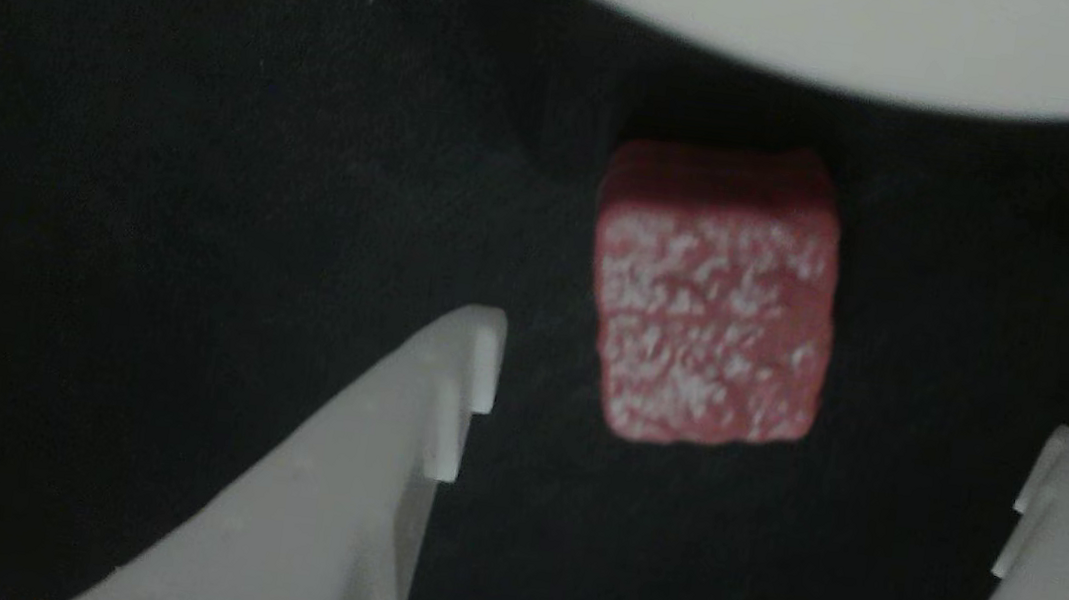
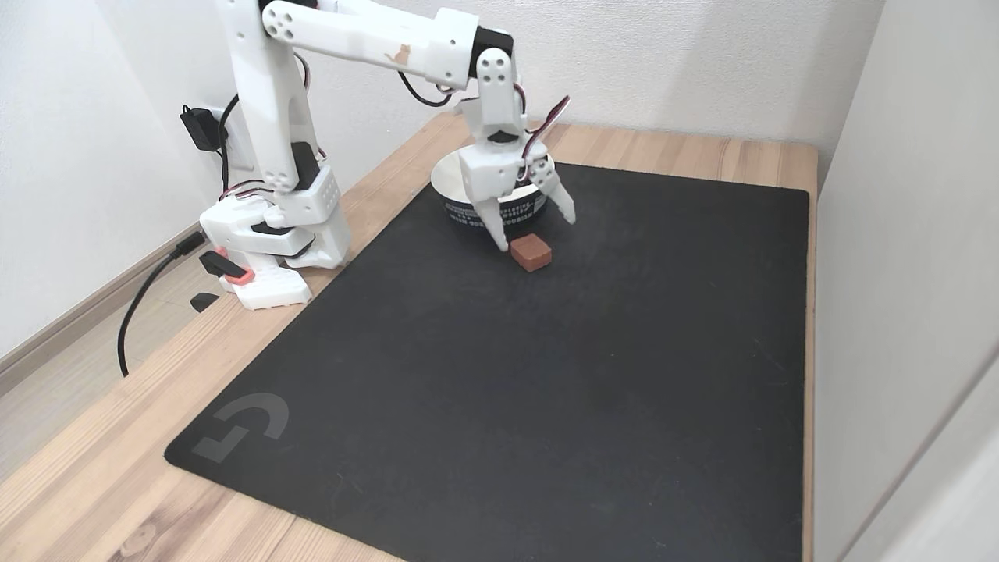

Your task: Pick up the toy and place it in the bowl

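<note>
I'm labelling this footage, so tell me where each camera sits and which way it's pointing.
Other view: close above the mat, apparently riding on the arm, looking down between the two white fingers of the open hand at the toy and the bowl rim beyond.
Fixed view: raised, off the table's near edge, angled down at the whole arm, hand, toy and bowl.
Shared: toy, bowl, mat, hand.

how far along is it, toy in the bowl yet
Not yet. Done: the arm has reached the toy, which sits on the black mat just in front of the bowl. In hand: the tool hangs open over the toy, one finger on each side and neither touching it. Left: closing on the toy, lifting it, and dropping it into the bowl.
</note>
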